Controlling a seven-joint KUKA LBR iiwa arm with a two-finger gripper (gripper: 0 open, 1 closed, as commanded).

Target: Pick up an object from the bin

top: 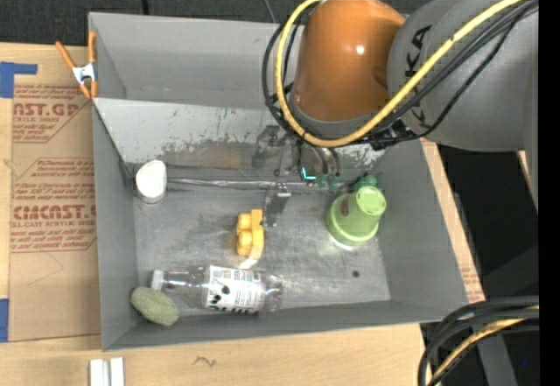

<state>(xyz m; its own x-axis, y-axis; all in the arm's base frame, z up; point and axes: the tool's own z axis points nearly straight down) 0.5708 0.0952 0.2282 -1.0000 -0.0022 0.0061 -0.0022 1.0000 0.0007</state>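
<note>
Gripper (277,206), low over the bin's middle; whether apart or together cannot be told. Just beside it, toward the near wall, lies a small yellow plastic piece (249,234): judged light, stiff and smooth, best taken across its narrow width. To its right stands a green lidded cup (356,214). The clear bottle (219,288) has a black-and-white label, unreadable.

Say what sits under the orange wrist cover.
The gripper pokes out below it, over bin floor, near a yellow block; a green cup sits toward the view's right. Whatever lies directly beneath the cover is hidden.
</note>
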